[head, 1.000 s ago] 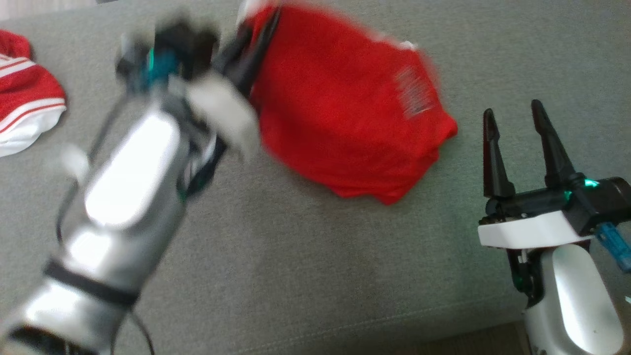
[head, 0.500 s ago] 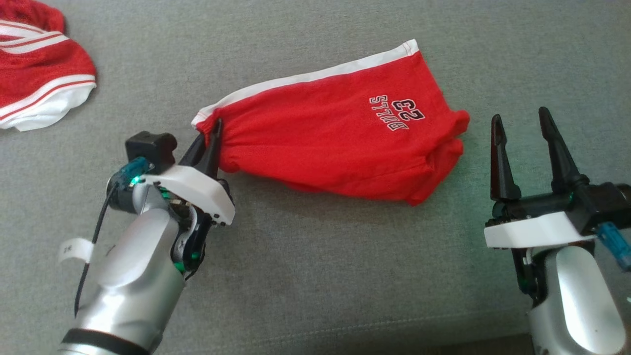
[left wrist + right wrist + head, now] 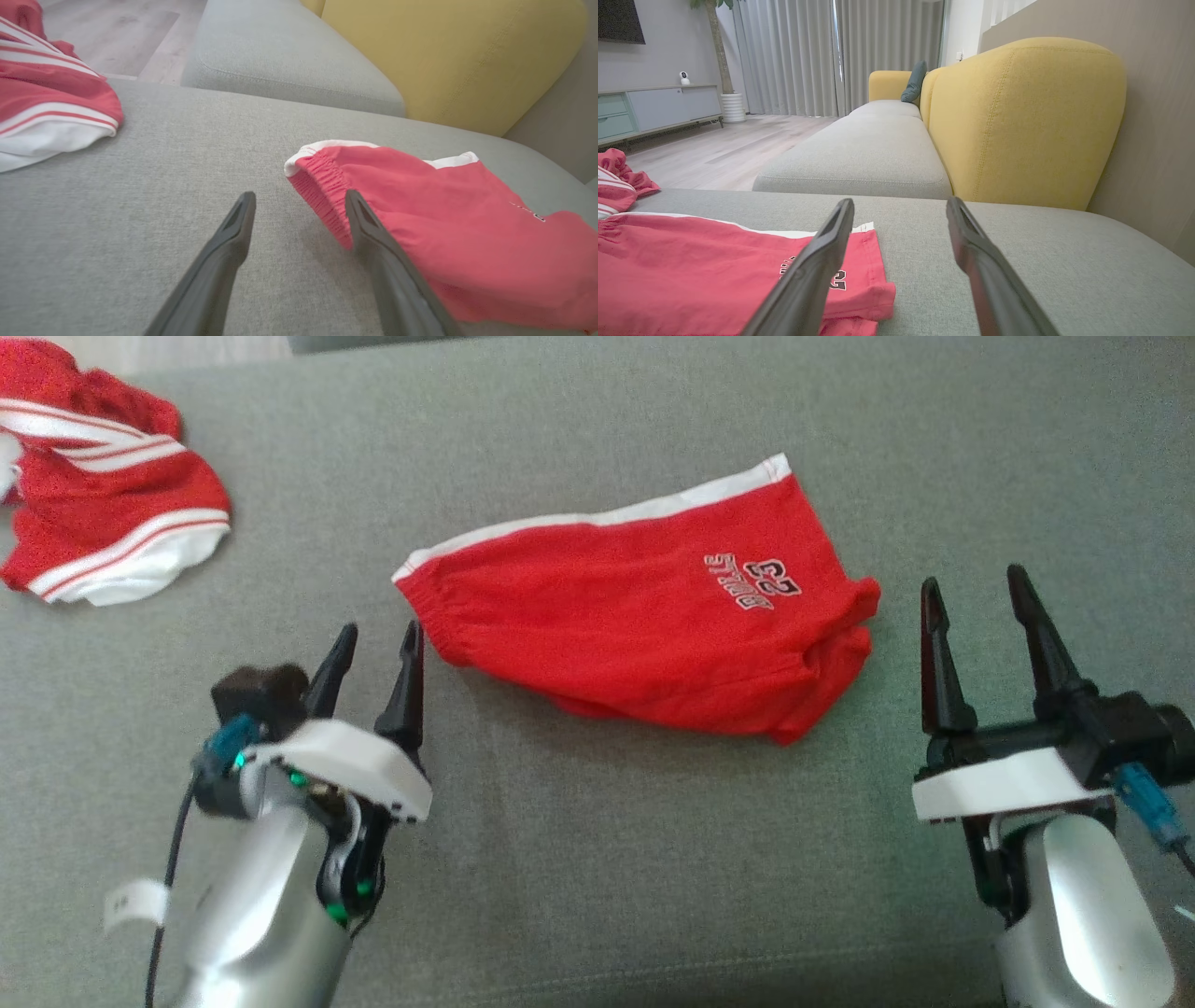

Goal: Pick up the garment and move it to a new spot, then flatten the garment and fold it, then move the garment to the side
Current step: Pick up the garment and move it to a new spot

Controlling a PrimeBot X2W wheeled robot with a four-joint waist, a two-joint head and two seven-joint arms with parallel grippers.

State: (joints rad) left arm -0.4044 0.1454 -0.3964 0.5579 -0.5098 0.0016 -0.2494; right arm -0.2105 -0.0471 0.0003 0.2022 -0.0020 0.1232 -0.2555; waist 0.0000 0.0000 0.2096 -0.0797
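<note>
Open and empty, the left end effector (image 3: pixel 380 630) sits just beside the waistband of the red shorts (image 3: pixel 644 625); right end effector (image 3: pixel 971 581) open, empty too. Shorts lie rumpled on the sofa seat (image 3: pixel 597 859), striped garment (image 3: pixel 103 532) beyond, far left

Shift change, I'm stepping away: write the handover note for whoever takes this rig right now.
Left claw: open, empty, just let go of the waistband, tips beside it.
Right claw: open, empty, right of the shorts.
Red shorts: lying on the grey sofa seat, leg end rumpled.
Done: pick-up and move.
Left: flatten, fold, move aside.
</note>
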